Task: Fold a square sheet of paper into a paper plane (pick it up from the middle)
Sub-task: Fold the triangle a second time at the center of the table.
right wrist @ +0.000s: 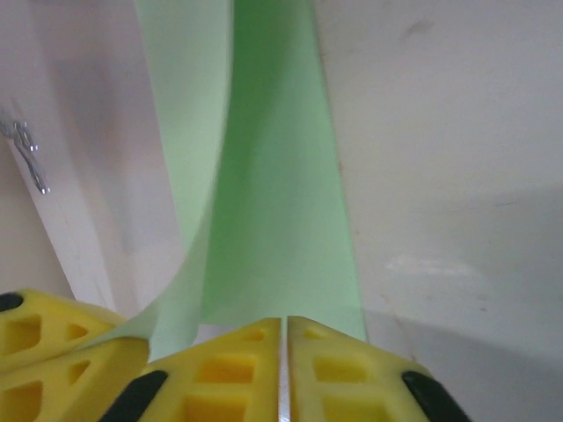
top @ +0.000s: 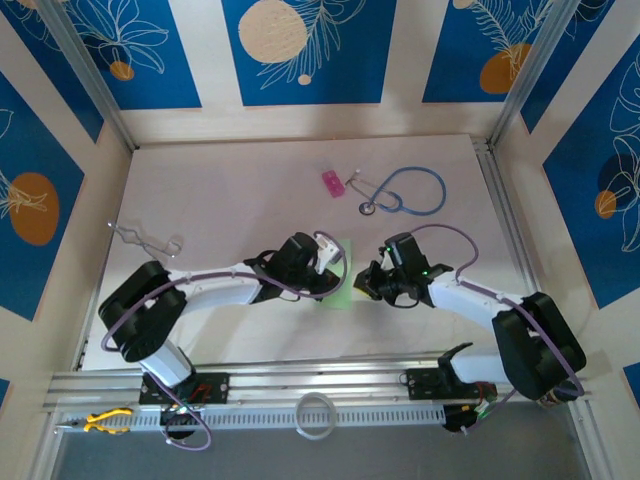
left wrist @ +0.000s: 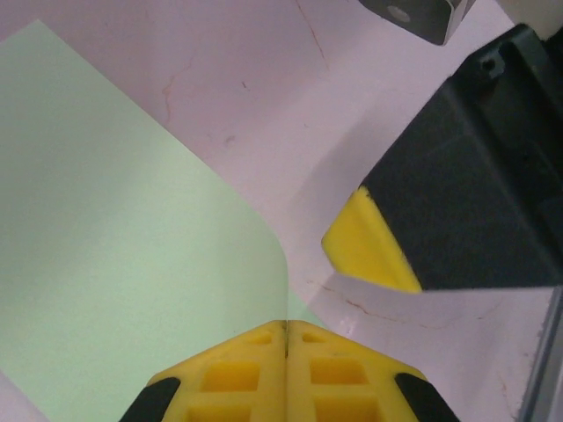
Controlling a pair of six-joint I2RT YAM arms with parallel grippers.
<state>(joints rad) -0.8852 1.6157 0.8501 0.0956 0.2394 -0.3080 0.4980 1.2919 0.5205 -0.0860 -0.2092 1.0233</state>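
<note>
With my left gripper (left wrist: pixel 286 327) pinched on the square sheet of paper (left wrist: pixel 114 264) at mid-desk (top: pixel 230 190), I should carry the raised fold over slowly, keeping the edges aligned.

sheet of paper (top: pixel 345 290): from above, its 9 o'clock side hides under the left claw (top: pixel 330 262).
paper's edges: cut off at 9 and 6 o'clock in the left wrist view; blurry in the right wrist view.
pink block (top: pixel 332 182): too small to tell.
metal thing (right wrist: pixel 26 154): blurry.
</note>
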